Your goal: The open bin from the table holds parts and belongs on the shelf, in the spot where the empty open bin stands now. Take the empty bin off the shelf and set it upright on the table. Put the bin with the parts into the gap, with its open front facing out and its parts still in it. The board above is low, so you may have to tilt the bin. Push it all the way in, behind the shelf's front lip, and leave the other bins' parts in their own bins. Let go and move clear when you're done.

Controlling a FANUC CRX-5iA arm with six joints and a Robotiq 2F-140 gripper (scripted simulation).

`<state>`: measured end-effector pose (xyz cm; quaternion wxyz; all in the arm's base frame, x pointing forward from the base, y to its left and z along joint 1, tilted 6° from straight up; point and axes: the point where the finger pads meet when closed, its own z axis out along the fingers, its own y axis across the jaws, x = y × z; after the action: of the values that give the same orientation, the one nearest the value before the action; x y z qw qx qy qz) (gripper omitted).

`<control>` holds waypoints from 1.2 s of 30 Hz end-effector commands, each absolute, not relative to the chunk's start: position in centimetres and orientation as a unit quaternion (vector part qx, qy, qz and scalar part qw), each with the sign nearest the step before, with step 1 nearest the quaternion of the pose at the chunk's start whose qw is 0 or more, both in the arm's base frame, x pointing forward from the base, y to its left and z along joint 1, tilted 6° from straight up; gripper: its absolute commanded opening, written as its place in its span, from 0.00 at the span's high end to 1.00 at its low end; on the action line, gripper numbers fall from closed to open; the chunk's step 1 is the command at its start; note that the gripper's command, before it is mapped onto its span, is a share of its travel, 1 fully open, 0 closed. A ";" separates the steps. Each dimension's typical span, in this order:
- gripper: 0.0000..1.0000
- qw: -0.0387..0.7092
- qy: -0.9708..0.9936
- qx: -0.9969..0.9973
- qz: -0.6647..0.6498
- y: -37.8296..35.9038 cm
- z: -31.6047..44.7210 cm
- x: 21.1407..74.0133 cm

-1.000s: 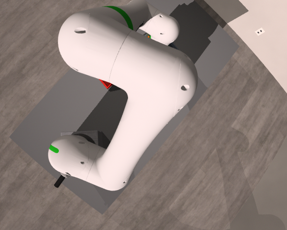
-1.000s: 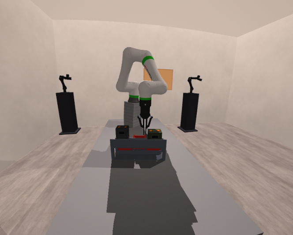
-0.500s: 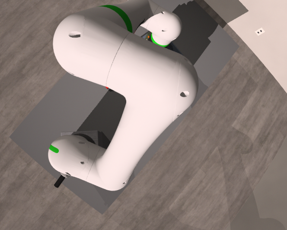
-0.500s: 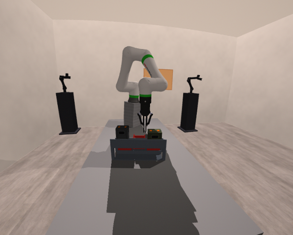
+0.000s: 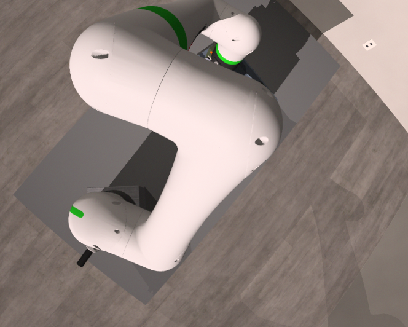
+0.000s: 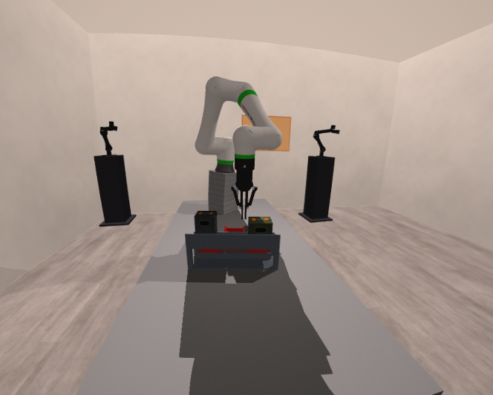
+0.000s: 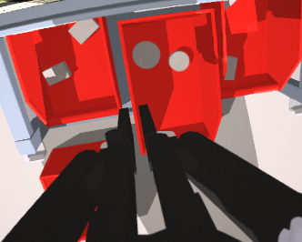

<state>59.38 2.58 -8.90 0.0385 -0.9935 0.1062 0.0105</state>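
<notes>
My gripper [image 6: 243,217] [image 7: 135,121] points down with its fingers a narrow gap apart, nothing held. In the wrist view the left wall of the middle red bin [image 7: 193,100] runs through the view between the fingertips, not gripped. This bin holds two round grey parts [image 7: 145,55] [image 7: 179,61]. It is in the shelf's middle spot, open front outward, and reaches further out than its neighbours. Whether it rests behind the lip is unclear. Another red bin [image 7: 65,159] [image 6: 234,229] stands on the table in front of the shelf, partly hidden by my fingers. The arm hides the bins in the top view.
The left shelf bin [image 7: 93,68] holds two blocks; the right shelf bin [image 7: 259,68] holds a grey part. The low upper board [image 7: 91,13] crosses above the bins. A black box [image 6: 205,226] and a green box [image 6: 260,224] stand on the shelf [image 6: 232,240].
</notes>
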 end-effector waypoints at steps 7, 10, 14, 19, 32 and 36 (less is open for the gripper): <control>0.85 0.039 0.106 -0.994 0.009 2.5 -8.2 59.4; 0.85 0.039 0.106 -0.994 0.009 2.5 -8.0 59.4; 0.85 0.039 0.106 -0.994 0.009 2.5 -8.0 59.4; 0.85 0.039 0.106 -0.994 0.009 2.5 -7.9 59.4; 0.90 0.039 0.106 -0.994 0.009 2.5 -7.9 59.4; 0.90 0.039 0.106 -0.994 0.009 2.5 -7.9 59.4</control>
<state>59.31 2.53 -7.97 0.0385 -0.9935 0.1062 0.0105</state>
